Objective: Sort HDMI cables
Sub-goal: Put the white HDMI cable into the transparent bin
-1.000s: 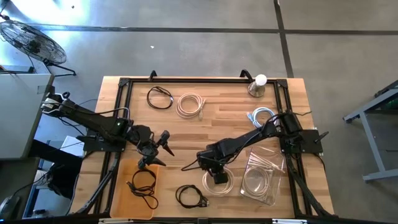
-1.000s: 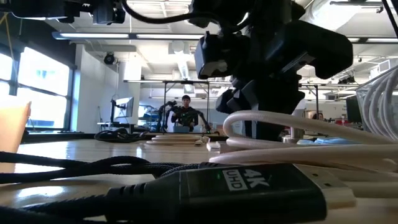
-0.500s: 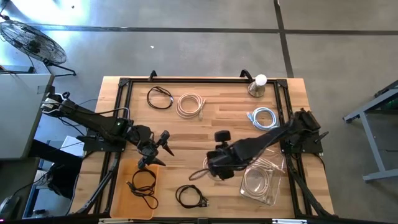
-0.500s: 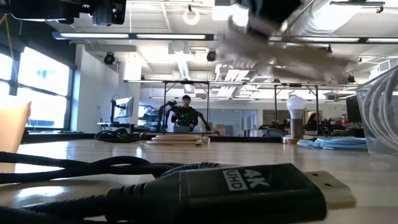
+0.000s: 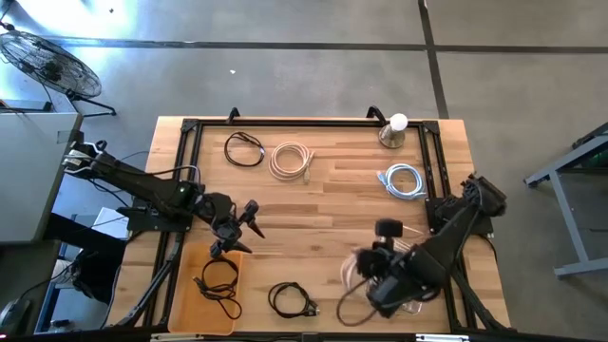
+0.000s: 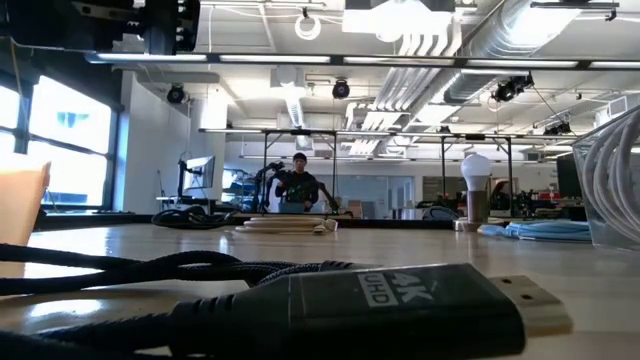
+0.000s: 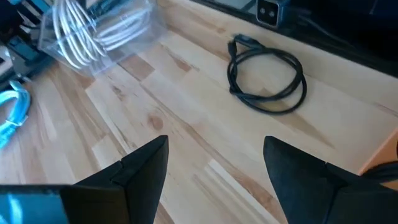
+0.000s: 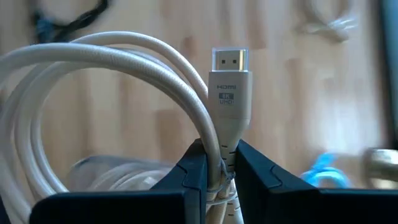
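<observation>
1. High view: right gripper [image 5: 369, 277] lifted just beside clear bin [image 5: 418, 306], clamping white cable coil [image 5: 359, 269]; left gripper [image 5: 253, 217] parked well left of bin.
2. Right wrist view: fingers [image 8: 198, 169] pinched on white coil [image 8: 124, 68], plug up.
3. Left wrist view: fingers [image 7: 146, 163] spread wide, holding nothing; black coil [image 7: 267, 78] beyond.

The right gripper [image 5: 366, 281] was blurry from above. The white cable [image 8: 112, 74] ran off the picture's edge. Far back, a person [image 6: 297, 186] was too small to make out.
</observation>
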### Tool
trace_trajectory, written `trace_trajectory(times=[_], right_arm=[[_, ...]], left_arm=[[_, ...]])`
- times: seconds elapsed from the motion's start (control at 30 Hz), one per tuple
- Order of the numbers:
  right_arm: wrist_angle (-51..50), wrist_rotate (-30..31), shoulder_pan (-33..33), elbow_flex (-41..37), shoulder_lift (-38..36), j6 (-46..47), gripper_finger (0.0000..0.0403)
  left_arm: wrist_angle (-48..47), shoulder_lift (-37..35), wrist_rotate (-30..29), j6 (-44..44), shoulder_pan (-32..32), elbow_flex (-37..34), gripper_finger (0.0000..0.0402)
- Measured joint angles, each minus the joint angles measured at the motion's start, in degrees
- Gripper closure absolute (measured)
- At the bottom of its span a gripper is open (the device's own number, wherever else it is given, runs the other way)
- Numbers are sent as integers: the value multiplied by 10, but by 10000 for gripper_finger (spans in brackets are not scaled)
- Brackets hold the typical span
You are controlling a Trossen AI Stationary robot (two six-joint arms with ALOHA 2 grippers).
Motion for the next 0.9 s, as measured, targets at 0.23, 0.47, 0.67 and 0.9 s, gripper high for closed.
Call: trace_trajectory(times=[0.23,0.47,0.67,0.9], right_arm=[[-3,-14,49,-11,3,62,360],[-3,-57,50,-64,4,106,360],[-2,-120,37,-133,4,121,360],[-4,-106,30,-149,-25,107,360]], left_arm=[[6,0,-27,-6,1,-13,144],[38,0,-28,-6,1,-13,144],[39,0,-26,-6,1,-13,144],[42,0,-26,-6,1,-12,144]])
